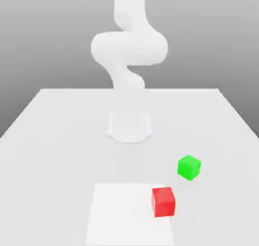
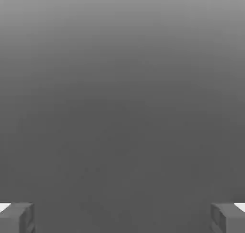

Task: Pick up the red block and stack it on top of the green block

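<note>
Gaping wide, tool empty — red block near green block, apart

The arm is cut off by the exterior view's upper edge; both fingertips run past the hand view's border.

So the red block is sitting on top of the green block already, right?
Not yet. In the exterior view the red block sits on the table by itself, and the green block sits apart from it, also on the table. Nothing is stacked.
</note>
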Controlling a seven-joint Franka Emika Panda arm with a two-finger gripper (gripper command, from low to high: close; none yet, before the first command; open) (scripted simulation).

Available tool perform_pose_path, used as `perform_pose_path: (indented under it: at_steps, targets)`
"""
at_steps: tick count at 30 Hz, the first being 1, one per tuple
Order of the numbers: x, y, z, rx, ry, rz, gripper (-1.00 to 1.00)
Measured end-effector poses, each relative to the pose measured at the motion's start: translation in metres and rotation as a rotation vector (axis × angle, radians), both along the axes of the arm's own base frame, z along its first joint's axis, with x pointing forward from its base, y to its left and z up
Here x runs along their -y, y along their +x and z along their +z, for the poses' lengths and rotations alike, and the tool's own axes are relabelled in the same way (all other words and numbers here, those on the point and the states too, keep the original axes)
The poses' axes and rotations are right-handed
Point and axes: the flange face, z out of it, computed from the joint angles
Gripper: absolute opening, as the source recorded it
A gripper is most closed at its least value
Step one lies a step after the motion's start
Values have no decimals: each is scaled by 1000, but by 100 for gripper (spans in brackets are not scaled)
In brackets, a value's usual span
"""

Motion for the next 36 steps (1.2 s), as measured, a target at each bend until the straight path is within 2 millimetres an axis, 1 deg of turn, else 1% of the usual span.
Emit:
perform_pose_path:
  at_steps: [2,5,7,10,12,15,17,19,20,21,26,27,32,33,34,36]
  targets:
    - [-8,25,-45,-73,2,13,0]
    - [-21,52,-111,-177,2,30,0]
    - [-30,63,-156,-245,0,41,0]
    - [-43,71,-224,-346,-6,57,0]
    - [-51,70,-269,-414,-12,67,0]
    - [-62,61,-334,-516,-23,82,0]
    - [-68,49,-376,-583,-33,91,0]
    - [-75,33,-416,-650,-45,104,0]
    - [-77,24,-435,-683,-51,109,0]
    - [-77,20,-449,-698,-53,108,0]
    - [-77,17,-505,-714,-54,107,0]
    - [-76,16,-514,-714,-54,107,-100]
    - [-77,16,-514,-713,-54,108,-100]
    - [-77,16,-518,-713,-55,108,-100]
    - [-77,16,-514,-714,-55,107,-100]
    - [-77,17,-499,-713,-55,107,-100]
